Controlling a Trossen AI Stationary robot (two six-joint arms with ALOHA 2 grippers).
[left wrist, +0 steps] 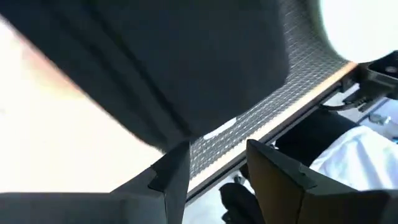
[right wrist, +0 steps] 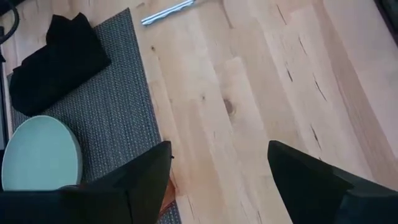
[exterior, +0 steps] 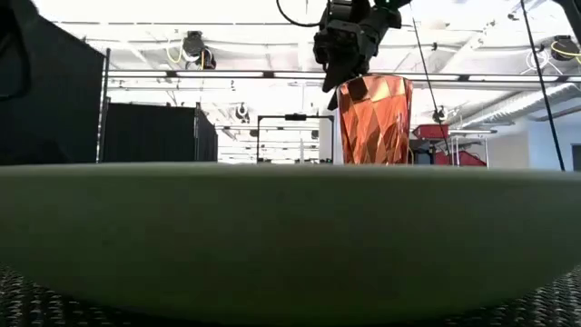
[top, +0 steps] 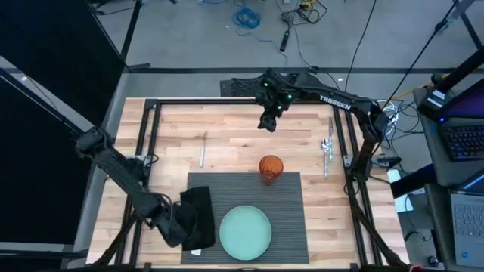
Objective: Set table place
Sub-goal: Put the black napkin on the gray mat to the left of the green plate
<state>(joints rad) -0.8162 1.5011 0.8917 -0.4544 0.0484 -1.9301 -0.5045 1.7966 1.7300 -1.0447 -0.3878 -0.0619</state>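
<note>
Left pincer at the napkin on the placemat's left edge; right pincer high over the far counter.

The ribbed grey placemat (top: 287, 227) lies at the near middle of the counter (top: 227, 143), long axis running left to right, carrying the pale green plate (top: 245, 233) and, at its far edge, the orange cup (top: 271, 168). The left pincer (top: 175, 227) sits at the black napkin (top: 198, 215), which drapes over the mat's left edge; its jaws stand parted with dark cloth just ahead of them. The right pincer (top: 268, 121) hovers beyond the cup, jaws wide and empty. The knife (top: 202, 156) lies left of it, the spoon and fork (top: 327, 151) right. The left arm is judged nearer for straightening the napkin.
</note>
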